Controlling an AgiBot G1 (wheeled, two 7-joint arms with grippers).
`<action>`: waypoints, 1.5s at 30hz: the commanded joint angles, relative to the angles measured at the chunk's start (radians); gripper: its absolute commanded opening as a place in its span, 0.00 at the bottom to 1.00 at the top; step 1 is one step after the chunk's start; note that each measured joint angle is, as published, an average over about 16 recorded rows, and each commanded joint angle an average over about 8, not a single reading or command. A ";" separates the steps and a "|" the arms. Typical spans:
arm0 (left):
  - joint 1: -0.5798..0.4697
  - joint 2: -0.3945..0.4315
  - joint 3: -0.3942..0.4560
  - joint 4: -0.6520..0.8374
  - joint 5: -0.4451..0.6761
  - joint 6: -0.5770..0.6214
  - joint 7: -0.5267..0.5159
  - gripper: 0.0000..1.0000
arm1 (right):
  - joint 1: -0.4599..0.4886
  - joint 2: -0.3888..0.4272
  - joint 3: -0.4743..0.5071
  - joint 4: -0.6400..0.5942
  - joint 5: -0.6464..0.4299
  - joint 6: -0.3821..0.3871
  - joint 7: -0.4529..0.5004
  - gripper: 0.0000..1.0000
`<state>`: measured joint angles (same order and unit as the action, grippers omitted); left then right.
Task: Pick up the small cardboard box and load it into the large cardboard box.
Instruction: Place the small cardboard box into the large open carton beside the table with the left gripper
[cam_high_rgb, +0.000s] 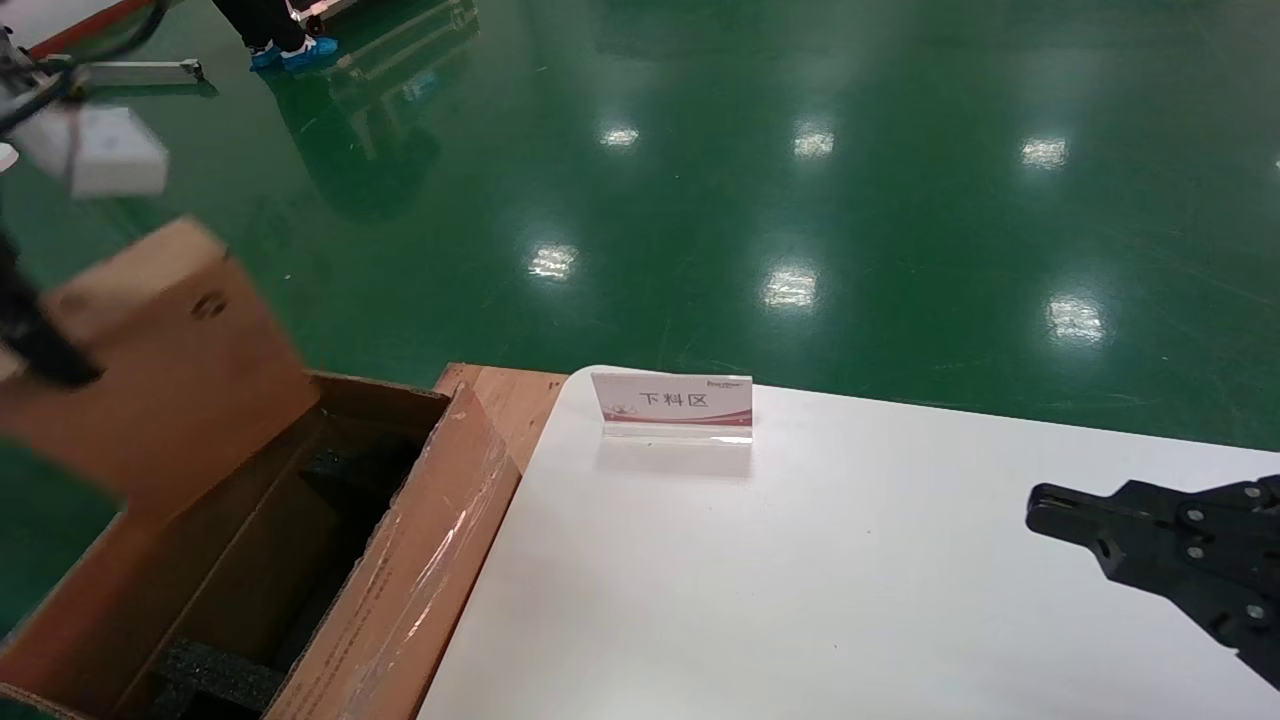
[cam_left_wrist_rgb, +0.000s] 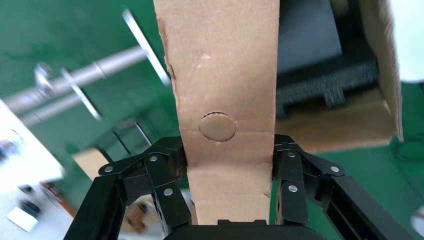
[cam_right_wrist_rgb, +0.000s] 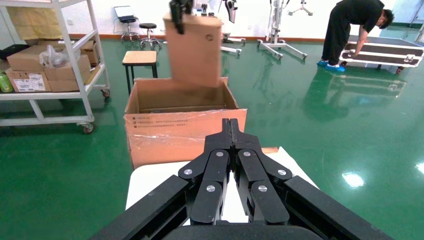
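My left gripper (cam_left_wrist_rgb: 227, 165) is shut on the small cardboard box (cam_left_wrist_rgb: 225, 90), a flat brown box with a round punched mark. In the head view the small cardboard box (cam_high_rgb: 170, 350) hangs tilted at the far left, above the open large cardboard box (cam_high_rgb: 400, 560), which has black foam (cam_high_rgb: 215, 675) inside and taped flaps. In the right wrist view the small cardboard box (cam_right_wrist_rgb: 194, 49) hangs over the large cardboard box (cam_right_wrist_rgb: 182, 125). My right gripper (cam_high_rgb: 1040, 508) is shut and empty over the white table (cam_high_rgb: 800, 600); it also shows in its wrist view (cam_right_wrist_rgb: 230, 122).
A small sign stand (cam_high_rgb: 672, 405) sits at the table's far edge. A wooden board (cam_high_rgb: 510, 395) lies between carton and table. Shelving with boxes (cam_right_wrist_rgb: 50, 60), a stool (cam_right_wrist_rgb: 140, 59) and a bending person (cam_right_wrist_rgb: 352, 27) stand on the green floor beyond.
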<state>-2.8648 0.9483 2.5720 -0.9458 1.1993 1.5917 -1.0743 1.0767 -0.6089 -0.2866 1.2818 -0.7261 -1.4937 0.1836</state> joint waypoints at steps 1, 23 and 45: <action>-0.005 -0.009 0.070 0.001 -0.034 -0.003 -0.002 0.00 | 0.000 0.000 0.000 0.000 0.000 0.000 0.000 0.50; 0.086 -0.171 0.186 0.021 -0.065 -0.157 -0.100 0.00 | 0.000 0.001 -0.002 0.000 0.001 0.001 -0.001 1.00; 0.250 -0.245 0.187 0.080 -0.060 -0.279 -0.122 0.00 | 0.001 0.001 -0.003 0.000 0.002 0.001 -0.002 1.00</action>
<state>-2.6157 0.7057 2.7571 -0.8650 1.1366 1.3137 -1.1967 1.0774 -0.6076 -0.2897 1.2818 -0.7240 -1.4924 0.1821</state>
